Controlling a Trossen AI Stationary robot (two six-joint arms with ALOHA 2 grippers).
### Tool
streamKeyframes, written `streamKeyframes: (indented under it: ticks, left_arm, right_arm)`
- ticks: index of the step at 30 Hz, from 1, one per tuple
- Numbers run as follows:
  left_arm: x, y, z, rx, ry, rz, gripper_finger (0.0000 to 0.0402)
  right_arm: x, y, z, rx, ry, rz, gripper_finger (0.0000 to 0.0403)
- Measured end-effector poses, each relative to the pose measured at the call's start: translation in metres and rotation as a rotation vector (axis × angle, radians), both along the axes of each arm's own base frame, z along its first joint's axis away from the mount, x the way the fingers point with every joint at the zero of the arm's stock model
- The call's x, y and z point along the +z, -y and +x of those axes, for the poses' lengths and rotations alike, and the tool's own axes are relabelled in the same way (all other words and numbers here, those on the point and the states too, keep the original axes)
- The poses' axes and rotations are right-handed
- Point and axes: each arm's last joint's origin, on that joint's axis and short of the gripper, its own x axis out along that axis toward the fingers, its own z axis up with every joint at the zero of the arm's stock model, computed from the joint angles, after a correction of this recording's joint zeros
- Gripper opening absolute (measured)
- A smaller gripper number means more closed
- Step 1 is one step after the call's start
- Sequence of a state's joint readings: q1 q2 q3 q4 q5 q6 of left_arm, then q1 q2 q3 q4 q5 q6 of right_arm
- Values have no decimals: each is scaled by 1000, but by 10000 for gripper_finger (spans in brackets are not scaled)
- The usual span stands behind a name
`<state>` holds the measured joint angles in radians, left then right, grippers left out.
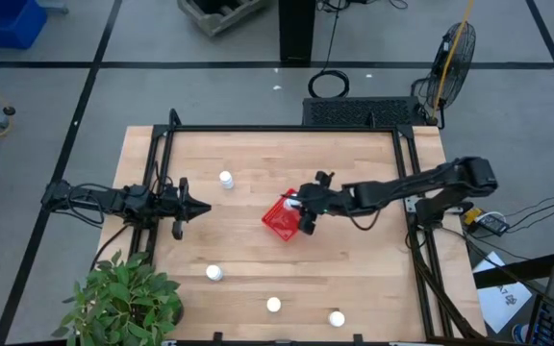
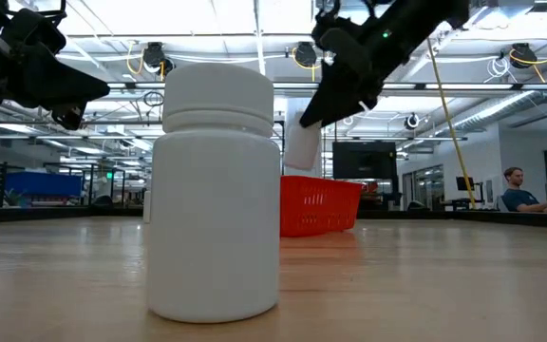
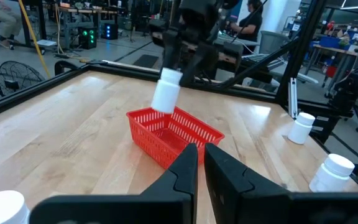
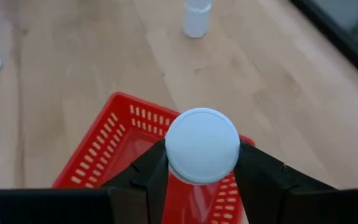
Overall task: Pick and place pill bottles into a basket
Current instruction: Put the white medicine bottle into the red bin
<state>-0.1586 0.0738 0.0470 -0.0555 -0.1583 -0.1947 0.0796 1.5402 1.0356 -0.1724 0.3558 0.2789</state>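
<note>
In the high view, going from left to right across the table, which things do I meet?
left gripper → bottle, bottle → bottle → red basket → right gripper, holding a bottle → bottle

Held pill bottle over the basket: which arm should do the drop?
Right. The right gripper is shut on the held bottle, which hangs tilted over the red basket. The left gripper waits at the table's left side, holding nothing, well short of the basket.
</note>
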Motion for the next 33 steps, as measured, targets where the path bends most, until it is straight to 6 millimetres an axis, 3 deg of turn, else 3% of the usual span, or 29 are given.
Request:
streamKeyframes:
  ticks: [19, 25, 33]
  left_arm:
    - [0, 0, 0, 0, 4, -1, 33]
    - [0, 0, 0, 0, 4, -1, 33]
    - [0, 0, 0, 0, 4, -1, 33]
  right_arm:
    - [-48, 13, 15, 2, -157, 71, 151]
    - [-50, 17, 16, -5, -156, 69, 149]
    - [-50, 18, 16, 19, -168, 45, 183]
